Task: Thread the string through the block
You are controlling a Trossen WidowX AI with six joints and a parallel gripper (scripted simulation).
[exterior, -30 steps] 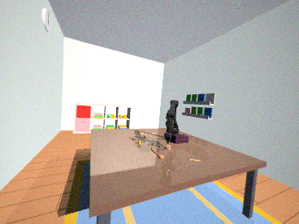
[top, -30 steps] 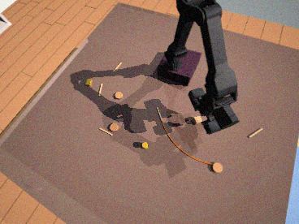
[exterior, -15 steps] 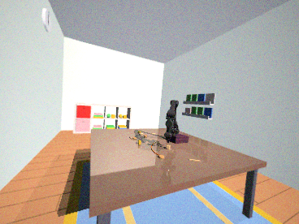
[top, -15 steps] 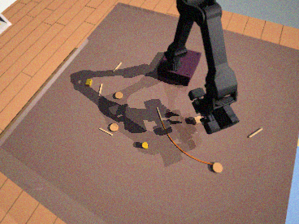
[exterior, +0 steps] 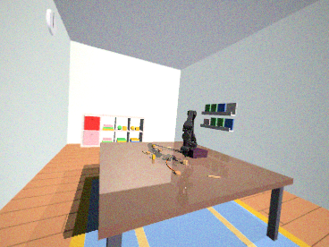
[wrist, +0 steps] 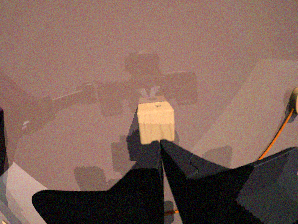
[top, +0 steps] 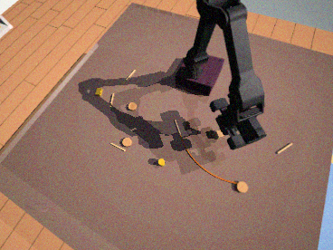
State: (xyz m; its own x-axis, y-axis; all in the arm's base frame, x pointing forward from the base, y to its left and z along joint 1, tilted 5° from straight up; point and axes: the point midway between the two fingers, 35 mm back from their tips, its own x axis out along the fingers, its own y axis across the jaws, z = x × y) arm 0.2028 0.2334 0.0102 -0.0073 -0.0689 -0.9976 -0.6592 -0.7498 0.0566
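Note:
The small tan wooden block [top: 220, 133] [wrist: 156, 121] sits on the table just in front of my fingertips. My gripper [top: 226, 132] [wrist: 158, 145] is low over the table with its fingers shut together, and nothing shows between them. The thin stick [top: 177, 128] on the string's end lies to the left of the block, apart from the gripper. The orange string [top: 205, 171] [wrist: 282, 132] curves from the stick to the round wooden button [top: 242, 186] [exterior: 177, 172] near the front of the table.
Loose sticks lie at the right [top: 284, 148], the left [top: 118, 147] and the back [top: 130, 74]. Two loose round discs [top: 132, 106] [top: 127, 141] and two yellow pieces [top: 99, 91] [top: 161, 161] lie on the left half. The arm's purple base [top: 213, 72] stands at the back.

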